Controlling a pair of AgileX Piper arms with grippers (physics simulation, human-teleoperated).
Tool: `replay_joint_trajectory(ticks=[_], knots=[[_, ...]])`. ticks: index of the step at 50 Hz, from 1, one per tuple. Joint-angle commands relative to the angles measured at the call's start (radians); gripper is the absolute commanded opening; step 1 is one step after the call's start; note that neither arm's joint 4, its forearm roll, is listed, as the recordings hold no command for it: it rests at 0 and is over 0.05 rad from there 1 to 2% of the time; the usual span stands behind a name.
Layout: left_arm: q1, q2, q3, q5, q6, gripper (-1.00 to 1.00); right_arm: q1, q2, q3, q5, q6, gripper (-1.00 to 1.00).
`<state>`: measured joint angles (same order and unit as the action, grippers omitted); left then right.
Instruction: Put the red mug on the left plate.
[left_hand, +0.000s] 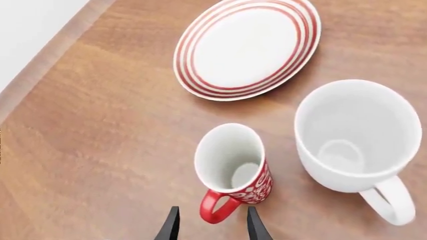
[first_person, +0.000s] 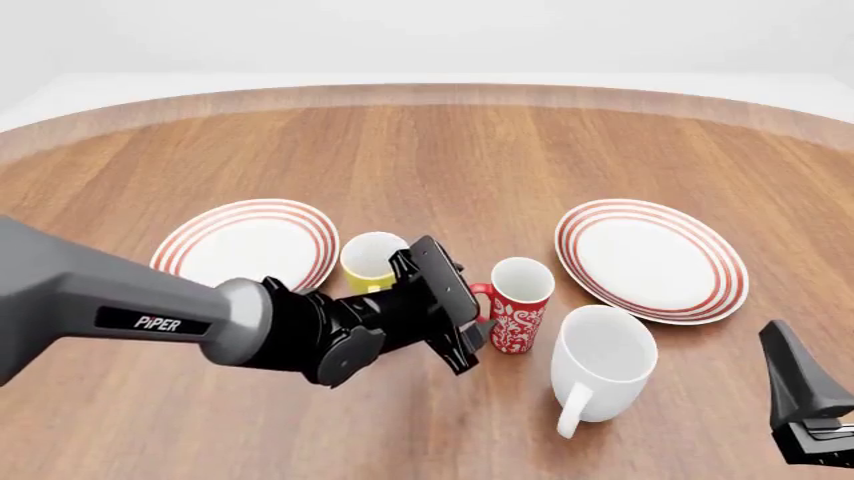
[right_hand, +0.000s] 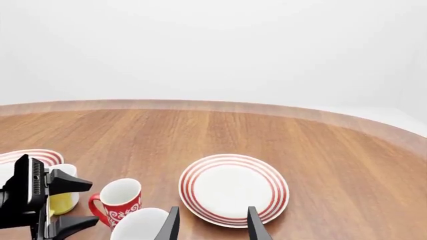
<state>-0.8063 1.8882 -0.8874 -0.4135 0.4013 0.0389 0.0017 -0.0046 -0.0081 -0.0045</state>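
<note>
The left end effector (left_hand: 212, 225), jaws open and empty, flanks the handle of the red mug (first_person: 519, 305), which stands upright on the surface (first_person: 441, 160) between a yellow mug (first_person: 372, 262) and a white mug (first_person: 603, 368). The left plate (first_person: 248, 243) lies beyond the yellow mug. The right end effector (right_hand: 212, 225) is open, holding nothing.

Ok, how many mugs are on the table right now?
3: the yellow mug beside the left plate, the red mug at the left gripper, the white mug nearest the camera.
</note>
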Motion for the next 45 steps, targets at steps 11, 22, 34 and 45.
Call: replay_joint_trajectory(ticks=[11,22,34,45], knots=[[0.0,0.01,-0.008,0.001,-0.006,1.0,0.001,-0.001,-0.001,0.0,-0.001,1.0],[-0.005,0.006,-0.001,0.001,-0.013,-1.0,0.0,0.0,-0.008,0.006,-0.001,1.0],[-0.007,0.003,0.001,0.002,-0.016,-1.0,0.001,-0.001,-0.002,-0.002,-0.002,1.0],[-0.008,0.004,0.002,0.001,-0.016,-1.0,0.002,-0.001,-0.002,-0.002,-0.001,1.0]])
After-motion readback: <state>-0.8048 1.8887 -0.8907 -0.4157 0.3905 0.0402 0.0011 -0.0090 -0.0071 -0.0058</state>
